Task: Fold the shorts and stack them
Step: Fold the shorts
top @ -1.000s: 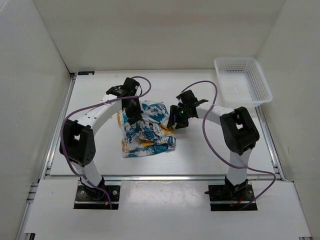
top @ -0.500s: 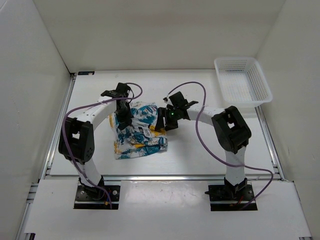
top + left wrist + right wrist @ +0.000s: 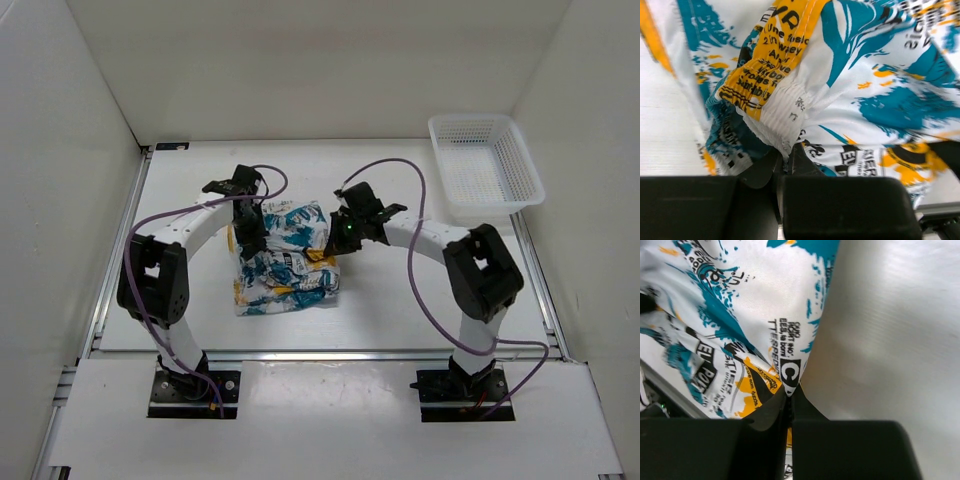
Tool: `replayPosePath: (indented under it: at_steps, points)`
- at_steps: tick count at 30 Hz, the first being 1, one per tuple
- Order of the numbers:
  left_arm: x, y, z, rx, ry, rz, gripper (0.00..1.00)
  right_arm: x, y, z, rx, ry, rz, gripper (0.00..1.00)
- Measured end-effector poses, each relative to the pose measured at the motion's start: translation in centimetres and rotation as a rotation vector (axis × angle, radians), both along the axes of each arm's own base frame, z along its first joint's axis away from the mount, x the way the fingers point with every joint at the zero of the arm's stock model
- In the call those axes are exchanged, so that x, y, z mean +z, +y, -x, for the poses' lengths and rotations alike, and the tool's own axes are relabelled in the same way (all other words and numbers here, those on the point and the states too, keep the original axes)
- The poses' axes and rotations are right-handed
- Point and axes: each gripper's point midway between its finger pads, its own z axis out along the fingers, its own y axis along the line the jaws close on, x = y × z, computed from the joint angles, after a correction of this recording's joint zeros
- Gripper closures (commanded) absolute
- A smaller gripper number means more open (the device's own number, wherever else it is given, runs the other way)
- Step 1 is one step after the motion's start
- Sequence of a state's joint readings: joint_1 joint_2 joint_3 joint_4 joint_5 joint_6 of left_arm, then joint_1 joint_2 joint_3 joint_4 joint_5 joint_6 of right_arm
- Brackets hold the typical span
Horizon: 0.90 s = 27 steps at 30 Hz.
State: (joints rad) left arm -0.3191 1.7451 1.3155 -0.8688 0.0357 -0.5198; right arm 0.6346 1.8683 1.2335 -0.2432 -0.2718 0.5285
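The shorts (image 3: pixel 285 262), white with yellow, teal and black print, lie crumpled at the middle of the table between both arms. My left gripper (image 3: pixel 250 236) is shut on their upper left edge; in the left wrist view a white ribbed fold of the shorts (image 3: pixel 785 117) runs down between the pinched fingers (image 3: pixel 760 170). My right gripper (image 3: pixel 335 244) is shut on the shorts' right edge; in the right wrist view a printed corner of the shorts (image 3: pixel 790 372) is clamped at the fingertips (image 3: pixel 771 412). Part of the cloth is lifted and bunched between the two grips.
A white mesh basket (image 3: pixel 485 160) stands at the back right of the table (image 3: pixel 400 300). White walls close in the left, back and right sides. Purple cables loop over both arms.
My right gripper was open beside the shorts and has now shut on their right edge. The left gripper stayed shut, and the shorts shifted left, then slightly back right.
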Motion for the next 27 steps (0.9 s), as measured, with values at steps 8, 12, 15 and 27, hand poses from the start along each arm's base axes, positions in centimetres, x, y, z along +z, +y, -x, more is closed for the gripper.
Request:
replayPosePath:
  at_steps: [8, 12, 15, 27]
  points:
    - [0.8, -3.8, 0.5, -0.092, -0.021, 0.067, 0.90, 2.1, -4.3, 1.0, -0.101, -0.083, 0.114, 0.58]
    - [0.1, -3.2, 0.3, -0.079, -0.016, 0.037, 0.90, 0.8, -7.0, 1.6, -0.137, -0.066, 0.221, 0.17]
    - [-1.9, -2.7, 0.1, -0.069, 0.022, 0.001, 0.90, 0.5, -8.4, 1.5, -0.162, -0.069, 0.275, 0.14]
    - [-4.4, -1.0, 0.2, -0.045, 0.084, -0.071, 0.31, 3.8, -10.8, 1.6, -0.209, -0.158, 0.327, 0.18]
